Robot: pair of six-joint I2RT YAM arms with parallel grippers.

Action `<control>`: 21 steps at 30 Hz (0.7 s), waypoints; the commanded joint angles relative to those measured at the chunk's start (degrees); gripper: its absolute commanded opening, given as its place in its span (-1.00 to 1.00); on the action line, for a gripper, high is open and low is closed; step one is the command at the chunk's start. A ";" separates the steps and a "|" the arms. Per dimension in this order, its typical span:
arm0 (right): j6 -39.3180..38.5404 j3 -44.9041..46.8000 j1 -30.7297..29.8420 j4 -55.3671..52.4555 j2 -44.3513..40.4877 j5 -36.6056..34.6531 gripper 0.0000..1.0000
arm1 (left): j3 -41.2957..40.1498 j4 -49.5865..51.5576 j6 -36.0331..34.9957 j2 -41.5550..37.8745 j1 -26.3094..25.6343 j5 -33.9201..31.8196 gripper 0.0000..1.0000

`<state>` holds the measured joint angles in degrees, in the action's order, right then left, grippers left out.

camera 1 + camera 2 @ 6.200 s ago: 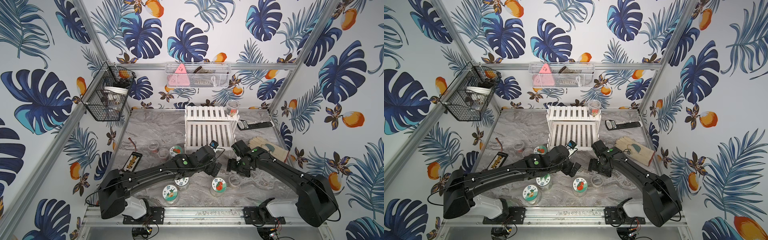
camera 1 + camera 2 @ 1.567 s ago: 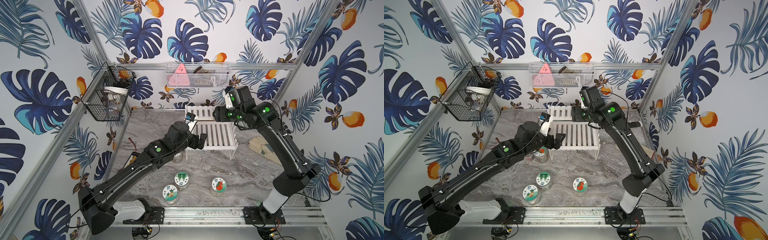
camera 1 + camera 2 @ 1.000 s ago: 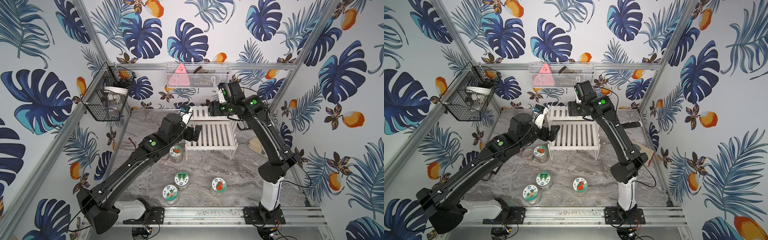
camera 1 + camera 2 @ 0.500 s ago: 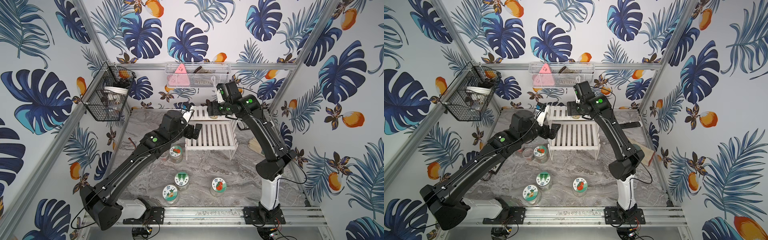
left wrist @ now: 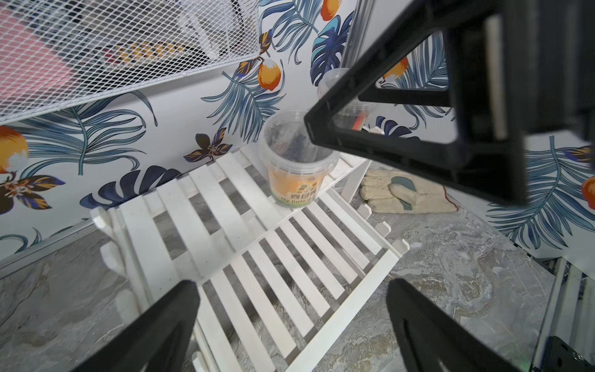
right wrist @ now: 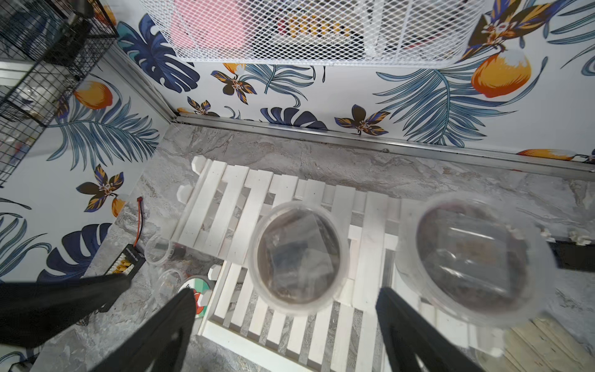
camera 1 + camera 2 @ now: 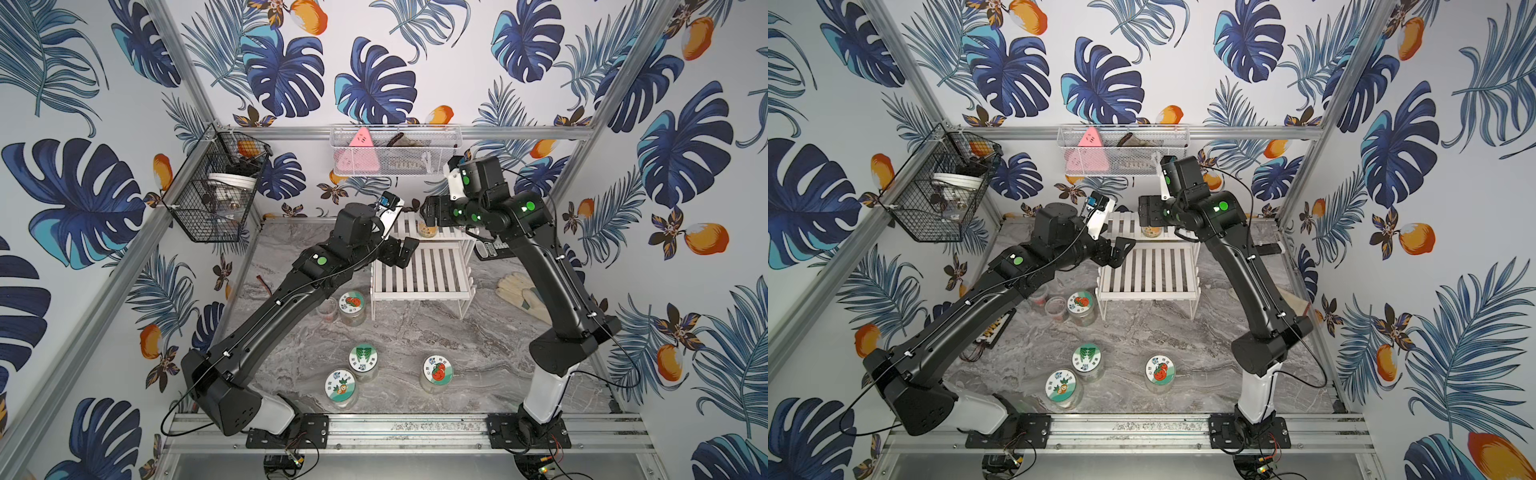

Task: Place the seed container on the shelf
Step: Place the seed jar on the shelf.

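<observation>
Right wrist view shows my right gripper (image 6: 286,294) spread wide, jaws clear of the seed container (image 6: 297,257), which stands upright on the upper tier of the shelf (image 6: 222,206). My left gripper (image 5: 293,285) hovers beside the lower tier, likewise parted and empty.

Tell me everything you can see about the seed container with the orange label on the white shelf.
The seed container is a small round tub of clear plastic with what looks like a clear lid. It has an orange label around its lower half and dark contents. It stands upright on the slats of the shelf's upper tier. The right gripper hangs above it, with its jaws open on either side and not touching it.
</observation>
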<state>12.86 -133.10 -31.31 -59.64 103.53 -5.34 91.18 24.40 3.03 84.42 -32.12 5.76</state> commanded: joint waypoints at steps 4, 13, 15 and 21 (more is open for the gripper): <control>3.39 11.17 4.57 7.85 -9.40 3.31 0.83 | 6.04 1.71 -6.24 5.11 0.21 7.16 0.95; 9.99 38.40 12.03 20.42 -24.45 18.45 0.90 | 15.42 4.23 -7.94 13.36 3.99 13.97 0.95; 10.78 43.67 12.64 23.95 -26.68 22.05 0.93 | 16.92 4.76 -9.22 15.15 4.98 18.22 0.95; 13.55 52.36 14.25 30.88 -29.43 26.80 0.95 | 15.55 -1.55 -8.12 17.80 7.91 24.84 0.96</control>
<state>24.25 -82.52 -17.30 -35.55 74.94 17.30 106.91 27.42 -5.69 101.47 -25.41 25.52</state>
